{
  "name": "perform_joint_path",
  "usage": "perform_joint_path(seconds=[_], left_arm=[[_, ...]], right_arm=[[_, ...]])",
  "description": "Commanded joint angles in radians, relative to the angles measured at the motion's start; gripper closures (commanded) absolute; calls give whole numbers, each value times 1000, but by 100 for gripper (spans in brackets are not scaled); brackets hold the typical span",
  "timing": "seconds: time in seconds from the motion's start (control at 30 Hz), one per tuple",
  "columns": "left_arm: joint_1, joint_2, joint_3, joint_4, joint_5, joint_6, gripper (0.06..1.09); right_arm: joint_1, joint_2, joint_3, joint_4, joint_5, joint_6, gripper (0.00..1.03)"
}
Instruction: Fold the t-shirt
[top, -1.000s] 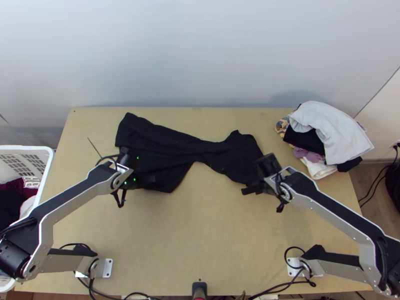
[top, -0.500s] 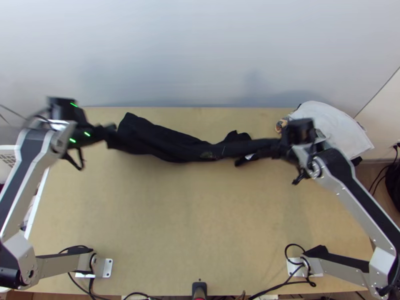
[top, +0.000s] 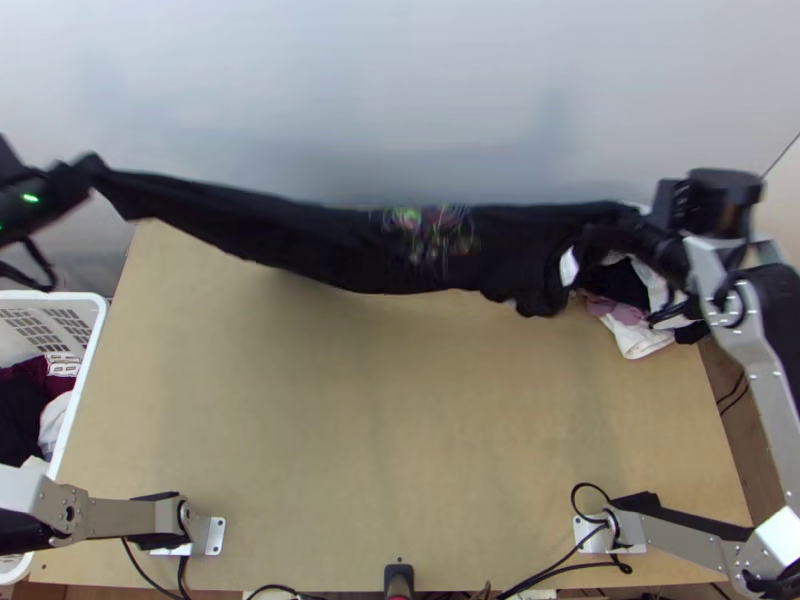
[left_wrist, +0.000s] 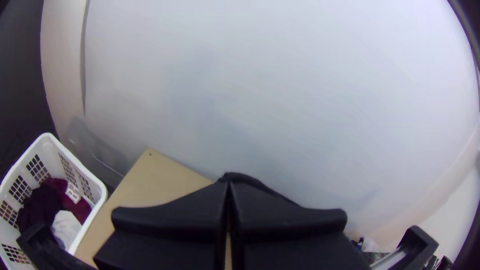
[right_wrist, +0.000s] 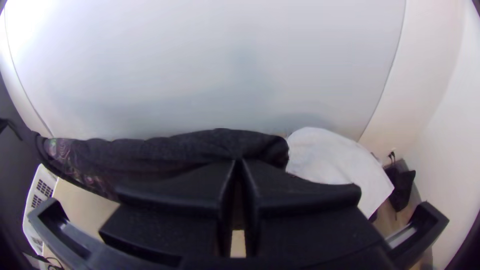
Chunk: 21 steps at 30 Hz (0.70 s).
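The black t-shirt (top: 340, 245) hangs stretched sideways between the two grippers in the top view, bunched into a long band above the table's far part, a coloured print near its middle. My left gripper (top: 88, 168) is shut on one end at the upper left; in the left wrist view the left gripper (left_wrist: 229, 182) has its fingertips together at a bit of dark cloth. At the upper right, my right gripper (top: 610, 228) is shut on the other end. The right wrist view has the right gripper (right_wrist: 240, 162) against the shirt (right_wrist: 200, 145), its fingertips together.
A pile of folded clothes (top: 640, 335) lies at the table's far right, beneath and beside the right gripper. The white laundry basket (top: 98, 340) with clothes stands off the table's left edge. A pale wall (top: 400, 90) rises behind the table (top: 400, 440).
The shirt has been pulled from lying on the table into a stretched, raised band. My left gripper has moved up and left, my right gripper up and right, both drawing the cloth apart.
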Motion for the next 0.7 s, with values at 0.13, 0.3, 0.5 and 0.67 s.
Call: perform_joint_path(seconds=[0.13, 0.3, 0.5, 0.67], left_arm=[[97, -4, 170, -16, 4, 22, 104], [115, 54, 142, 57, -5, 13, 104], [66, 158, 167, 146, -55, 8, 104], [54, 197, 175, 223, -92, 10, 104]], right_arm=[[-41, 19, 196, -53, 6, 11, 100], [-30, 97, 186, -23, 3, 31, 100], [-22, 261, 227, 36, -9, 40, 100], [-25, 359, 337, 49, -9, 77, 100]])
